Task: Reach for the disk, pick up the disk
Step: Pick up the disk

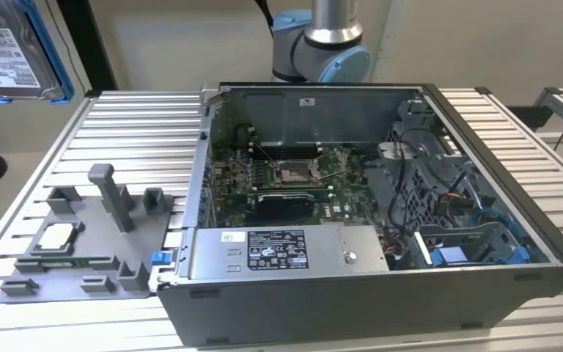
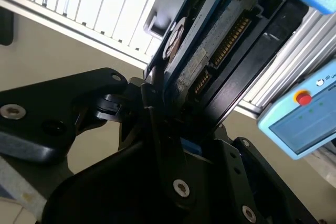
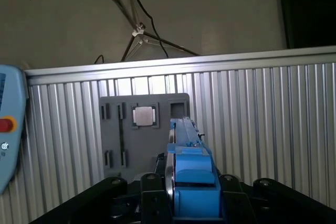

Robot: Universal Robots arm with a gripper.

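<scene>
The disk (image 1: 9, 45), a silver hard drive with a white label in a blue bracket, hangs in the air at the exterior view's upper left, well above the slatted table. In both wrist views it stands edge-on between my black fingers. Its connector edge (image 2: 215, 51) and the blue bracket (image 3: 193, 174) show there. My gripper (image 2: 173, 111) (image 3: 191, 195) is shut on the disk, one finger on each flat side.
An open computer case (image 1: 545, 242) fills the middle and right of the slatted table (image 1: 135, 132). A grey fixture tray (image 1: 91, 275) (image 3: 113, 129) with a square processor chip (image 1: 55, 236) (image 3: 143, 115) lies left of it. A light-blue teach pendant (image 2: 302, 116) (image 3: 8, 124) is nearby.
</scene>
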